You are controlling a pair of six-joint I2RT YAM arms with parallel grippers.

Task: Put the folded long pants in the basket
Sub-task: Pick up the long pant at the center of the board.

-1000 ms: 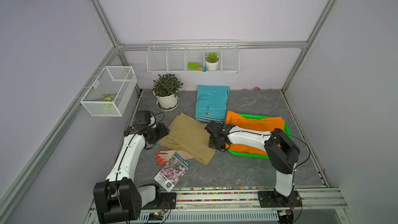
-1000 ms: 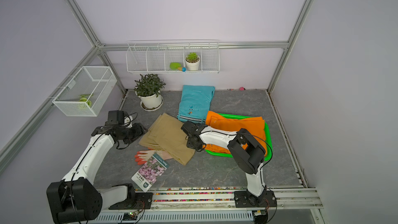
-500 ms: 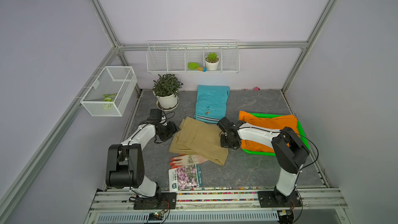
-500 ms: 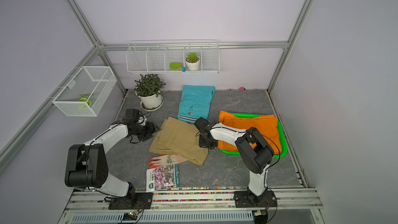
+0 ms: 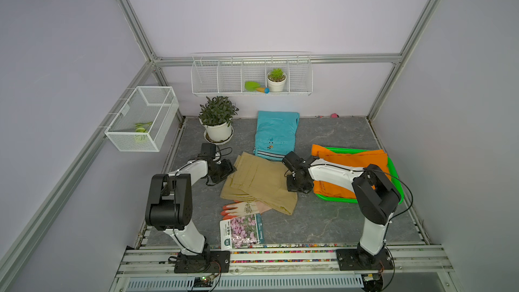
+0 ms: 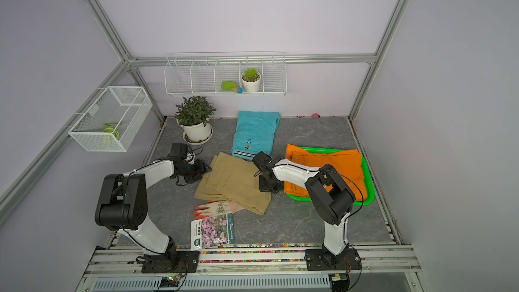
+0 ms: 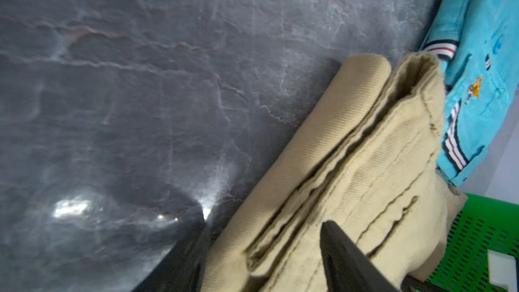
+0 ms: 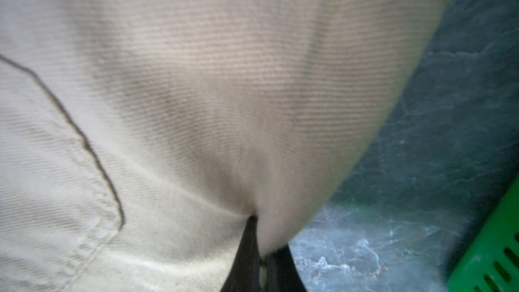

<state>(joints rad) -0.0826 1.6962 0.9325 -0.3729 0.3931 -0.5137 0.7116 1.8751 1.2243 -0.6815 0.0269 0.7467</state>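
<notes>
While the right jaws [image 8: 259, 245] stay clenched on one edge of the khaki pants [image 5: 259, 182] at mid-surface, beside the green basket [image 5: 394, 168], the left jaws [image 7: 264, 248] stand released astride the opposite edge; we judge a one-sided haul would unfold them.

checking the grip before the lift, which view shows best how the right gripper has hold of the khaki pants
The right wrist view: the right gripper has pinched shut on a fold of the khaki pants at close range. Both top views show only the gripper body at the pants' edge nearest the basket. The left wrist view misses it.
</notes>
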